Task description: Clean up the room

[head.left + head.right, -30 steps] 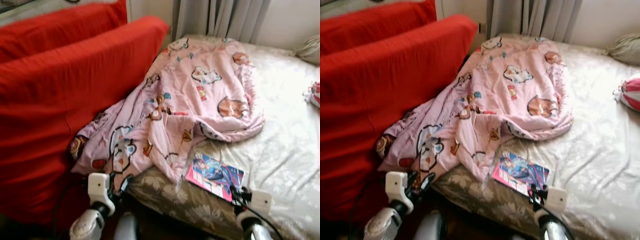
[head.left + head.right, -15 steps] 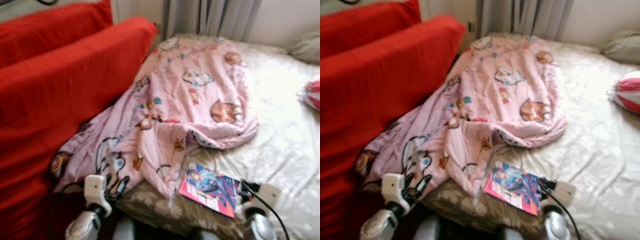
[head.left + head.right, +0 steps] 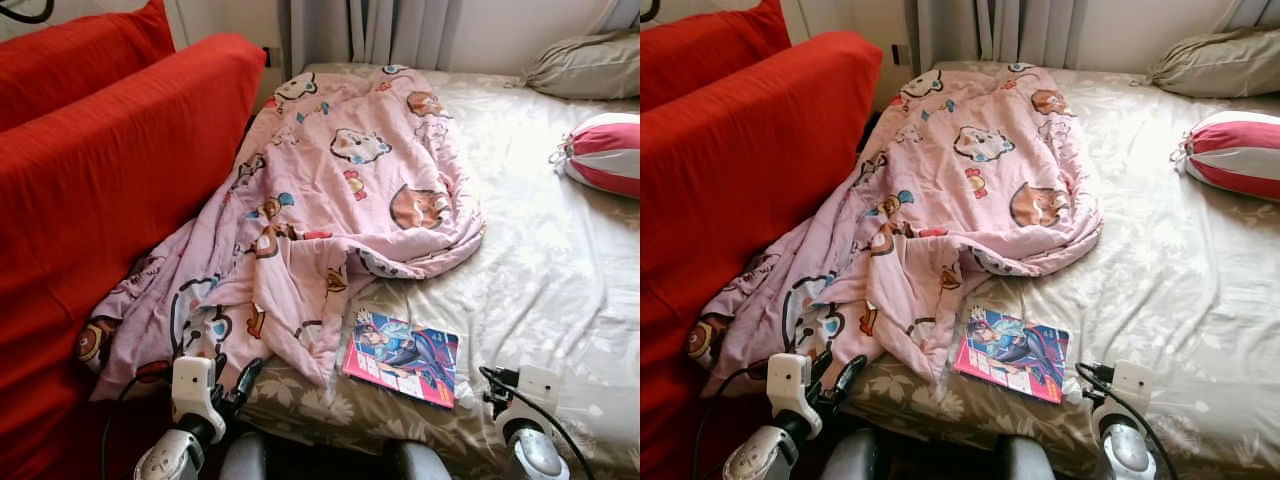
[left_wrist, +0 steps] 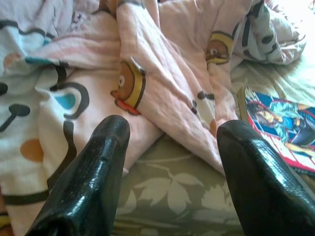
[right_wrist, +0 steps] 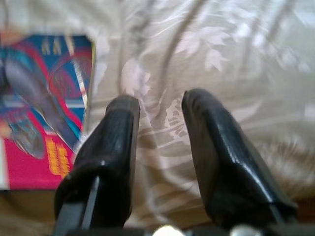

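Note:
A crumpled pink cartoon-print blanket (image 3: 340, 200) lies across the left of the bed (image 3: 560, 270) and hangs over its near edge. A colourful magazine (image 3: 403, 357) lies flat on the floral sheet just right of the blanket's lower fold. My left gripper (image 3: 232, 375) is open, low at the bed's edge, with the blanket's hanging fold (image 4: 147, 98) just ahead of its fingers. My right gripper (image 3: 495, 385) is open over bare sheet, a little to the right of the magazine (image 5: 44, 108). Nothing is held in either.
A red sofa (image 3: 110, 170) stands close along the bed's left side, and the blanket touches it. A red-and-white striped cushion (image 3: 605, 152) and an olive pillow (image 3: 585, 65) lie at the far right. Grey curtains (image 3: 400, 30) hang behind the bed.
The whole picture has shifted as the camera moved, bringing more of the cushion and pillow into view. The right gripper now sits right of the magazine instead of at its corner.

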Motion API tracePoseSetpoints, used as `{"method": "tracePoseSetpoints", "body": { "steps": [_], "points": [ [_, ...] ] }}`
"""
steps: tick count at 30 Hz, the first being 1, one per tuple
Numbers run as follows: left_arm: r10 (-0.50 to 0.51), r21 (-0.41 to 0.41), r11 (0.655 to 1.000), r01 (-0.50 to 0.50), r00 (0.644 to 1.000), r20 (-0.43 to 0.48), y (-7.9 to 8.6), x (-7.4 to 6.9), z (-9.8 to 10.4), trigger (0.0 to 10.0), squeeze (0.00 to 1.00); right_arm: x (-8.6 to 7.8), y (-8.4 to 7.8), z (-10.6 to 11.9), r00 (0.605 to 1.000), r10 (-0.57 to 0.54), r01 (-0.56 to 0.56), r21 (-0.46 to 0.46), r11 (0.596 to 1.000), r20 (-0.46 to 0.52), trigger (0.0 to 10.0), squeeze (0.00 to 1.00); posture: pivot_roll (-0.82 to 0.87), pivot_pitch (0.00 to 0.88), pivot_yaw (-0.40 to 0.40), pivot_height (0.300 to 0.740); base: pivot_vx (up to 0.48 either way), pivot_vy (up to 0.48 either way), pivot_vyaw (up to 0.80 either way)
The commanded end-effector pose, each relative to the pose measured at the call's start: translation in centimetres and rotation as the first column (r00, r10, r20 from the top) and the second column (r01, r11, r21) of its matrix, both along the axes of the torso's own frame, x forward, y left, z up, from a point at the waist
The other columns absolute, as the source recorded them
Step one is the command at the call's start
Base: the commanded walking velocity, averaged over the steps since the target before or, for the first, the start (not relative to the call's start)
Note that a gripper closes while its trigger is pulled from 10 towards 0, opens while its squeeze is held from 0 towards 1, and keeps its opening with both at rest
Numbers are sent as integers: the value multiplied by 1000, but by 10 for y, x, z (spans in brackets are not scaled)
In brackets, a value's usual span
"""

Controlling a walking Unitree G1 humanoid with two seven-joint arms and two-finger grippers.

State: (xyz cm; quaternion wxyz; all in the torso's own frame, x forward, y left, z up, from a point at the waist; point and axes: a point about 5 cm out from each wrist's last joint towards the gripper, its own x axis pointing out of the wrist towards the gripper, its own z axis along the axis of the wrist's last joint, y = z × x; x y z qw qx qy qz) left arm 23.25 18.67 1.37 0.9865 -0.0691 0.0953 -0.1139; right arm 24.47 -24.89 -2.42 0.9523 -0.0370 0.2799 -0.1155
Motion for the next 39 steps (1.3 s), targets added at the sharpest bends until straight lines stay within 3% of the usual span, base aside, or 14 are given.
{"method": "tracePoseSetpoints", "body": {
  "steps": [1, 2, 4, 6, 9, 10, 14, 15, 16, 18, 23, 26, 27, 39],
  "points": [
    [-14, 3, 1000, 14, 1000, -12, -1, -3, -1, 10000, 0, 2, -1, -1, 989, 123, -130, -87, 988, -81, 10000, 0, 113, 153, -3, 632, 0, 0, 0],
    [-13, 5, 1000, 13, 1000, -14, 0, -6, 0, 10000, 0, 8, -4, 5, 920, 340, -380, -238, 894, -195, 10000, 0, 121, 168, 2, 632, 0, 0, 0],
    [-14, 8, 1000, 14, 1000, -17, 1, -8, 0, 10000, 0, 11, -8, 8, 883, 401, -459, -274, 845, -243, 10000, 0, 127, 178, 5, 632, 0, 0, 0],
    [-14, 16, 1000, 14, 1000, -28, 3, -13, -1, 10000, 0, 20, -14, 19, 807, 496, -588, -359, 725, -320, 10000, 0, 134, 195, 9, 632, 0, 0, 0],
    [-15, 20, 1000, 16, 999, -33, 4, -16, -2, 10000, 0, 27, -20, 27, 772, 525, -635, -403, 659, -359, 10000, 0, 139, 208, 15, 632, 0, 0, 0],
    [-14, 22, 1000, 15, 999, -36, 5, -18, -1, 10000, 0, 33, -23, 34, 768, 533, -640, -398, 657, -354, 10000, 1000, 140, 218, 20, 632, 0, 0, 0],
    [-13, 24, 1000, 14, 999, -41, 7, -21, 0, 10000, 0, 41, -22, 44, 734, 581, -679, -380, 628, -352, 10000, 1000, 145, 229, 23, 632, 0, 0, 0],
    [-15, 27, 1000, 16, 999, -47, 7, -22, 0, 10000, 0, 41, -21, 44, 687, 610, -726, -384, 570, -395, 10000, 1000, 148, 235, 26, 632, 0, 0, 0],
    [-18, 29, 999, 19, 998, -55, 8, -23, 0, 10000, 0, 39, -21, 42, 594, 635, -804, -390, 448, -494, 10000, 1000, 148, 246, 30, 632, 0, 0, 0],
    [-20, 28, 999, 21, 998, -57, 8, -25, 0, 10000, 0, 37, -23, 41, 535, 627, -843, -398, 361, -565, 10000, 1000, 150, 251, 31, 632, 0, 0, 0],
    [-20, 33, 999, 22, 997, -68, 9, -31, 1, 10000, 0, 41, -21, 43, 530, 630, -846, -397, 355, -568, 10000, 1000, 173, 272, 37, 632, 0, 0, 0],
    [-13, 38, 999, 16, 997, -80, 12, -38, 2, 10000, 0, 39, -23, 42, 501, 620, -865, -385, 323, -604, 10000, 996, 179, 287, 42, 632, 0, 0, 0],
    [-11, 41, 999, 15, 996, -86, 13, -40, 2, 10000, 0, 39, -24, 42, 497, 615, -867, -382, 320, -613, 10000, 0, 180, 288, 42, 632, 0, 0, 0],
    [-11, 52, 998, 17, 993, -119, 18, -55, 3, 10000, 0, 43, -24, 44, 519, 599, -854, -388, 346, -610, 10000, 0, 194, 318, 59, 632, 0, 0, 0]
  ]
}}
